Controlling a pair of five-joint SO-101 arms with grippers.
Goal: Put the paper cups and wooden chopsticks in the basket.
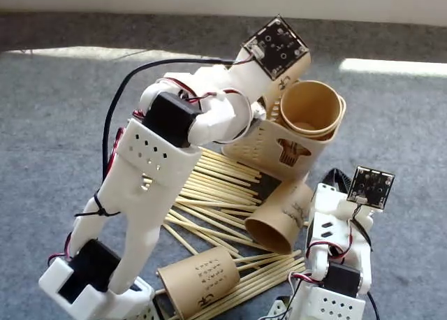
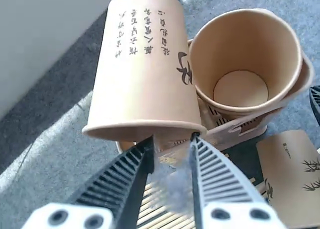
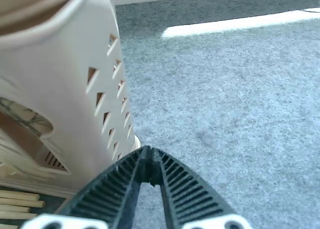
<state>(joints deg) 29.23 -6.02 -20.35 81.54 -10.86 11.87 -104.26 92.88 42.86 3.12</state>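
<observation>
Carpet (image 1: 63, 124), grey, covers the whole work surface. The left arm (image 1: 150, 173) rises from the near left corner and stretches toward the far centre, ending at the basket (image 1: 269, 149). The basket is cream plastic with small cut-out holes in its walls. It stands on the carpet at the far edge of the pile of chopsticks. The right arm (image 1: 335, 264) sits low at the near right, to the right of the basket.

Two nested cups (image 1: 311, 109) stand upright inside the basket, mouths up. The left gripper (image 2: 172, 139) has its fingers part open at the rim of another cup (image 2: 145, 64), not gripping it. That cup is tilted over the far left side of the basket, base pointing away from the gripper, just beside the nested cups. The middle cup (image 1: 279, 219) lies on its side on the chopsticks, touching the basket's near wall, its mouth facing the near side. The near cup (image 1: 202, 281) lies on its side at the near edge of the pile, next to the base of the left arm.

The chopsticks (image 1: 216, 187) are spread loose on the carpet between the two arms, most of them running left to right, none in the basket.

The right gripper (image 3: 149, 161) has its fingers pressed together with nothing between them, low over the carpet and just beside the basket's wall.
</observation>
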